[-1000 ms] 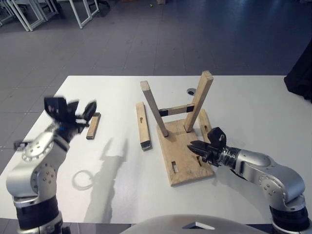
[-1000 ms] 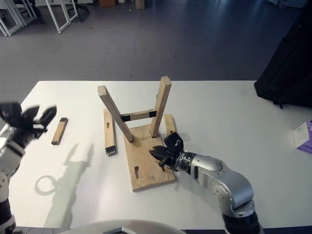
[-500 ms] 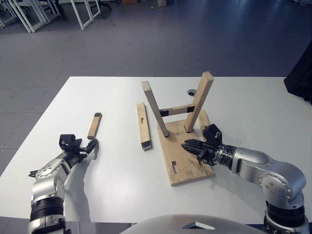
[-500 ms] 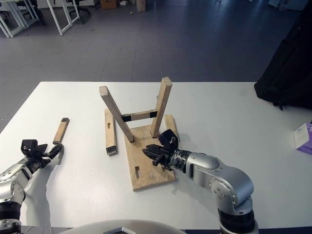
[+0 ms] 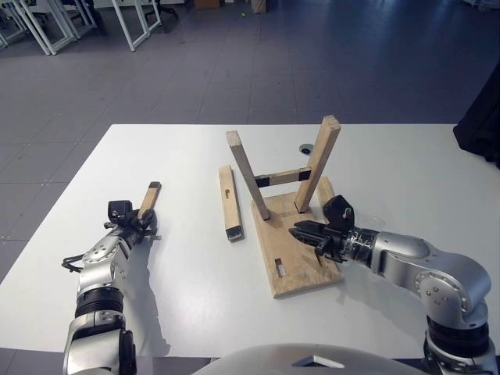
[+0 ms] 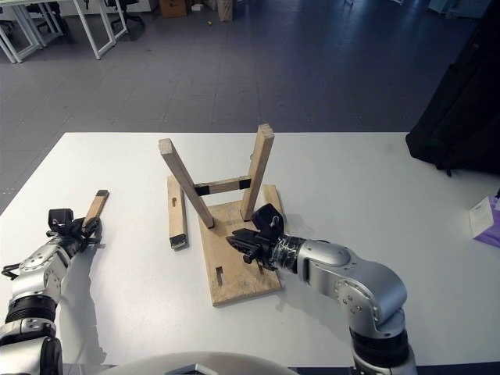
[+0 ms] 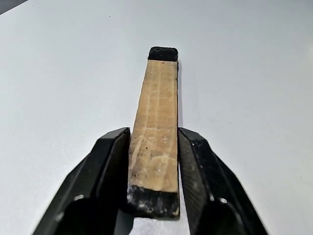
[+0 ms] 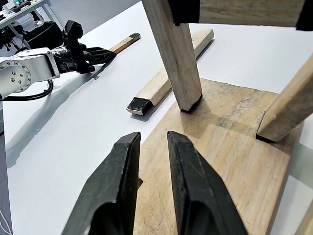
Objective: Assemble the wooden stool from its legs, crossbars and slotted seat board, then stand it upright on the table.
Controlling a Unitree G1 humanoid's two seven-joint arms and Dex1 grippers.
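- Wooden parts are spread over the white surface (image 5: 391,172). A flat, pale wooden seat board with slots (image 5: 273,234) is laid there.
- 2 legs are planted in the board's far slots, both tilted: the left standing wooden leg (image 5: 248,173) and the right standing wooden leg (image 5: 318,164). They are joined by a wooden crossbar with black-wrapped ends (image 5: 283,176).
- A long loose wooden leg (image 5: 228,201) lies flat just beside the board's left edge, with a small slot seen in its face. Another loose wooden leg (image 6: 273,199) lies flat by the board's far right edge.
- The left gripper (image 7: 154,134) is set low at the near end of a short wooden crossbar with black ends (image 7: 160,88). This bar lies flat on the surface, well apart from the board on its left. The fingers (image 7: 115,152) are pressed against both sides of the bar.
- The right gripper (image 8: 152,139) is held just over the middle of the seat board. Its fingers are only narrowly parted and nothing is held between them.
- The step in hand is judged to be the pick-up of the 2nd crossbar. Assembly appears about half done, with 1 leg pair fitted.
- Next, the bar would need to be lifted level in a firm grip, carried to a loose leg and lined up with that leg's slot. The board is likely to need steadying so that the standing pair is not tipped.
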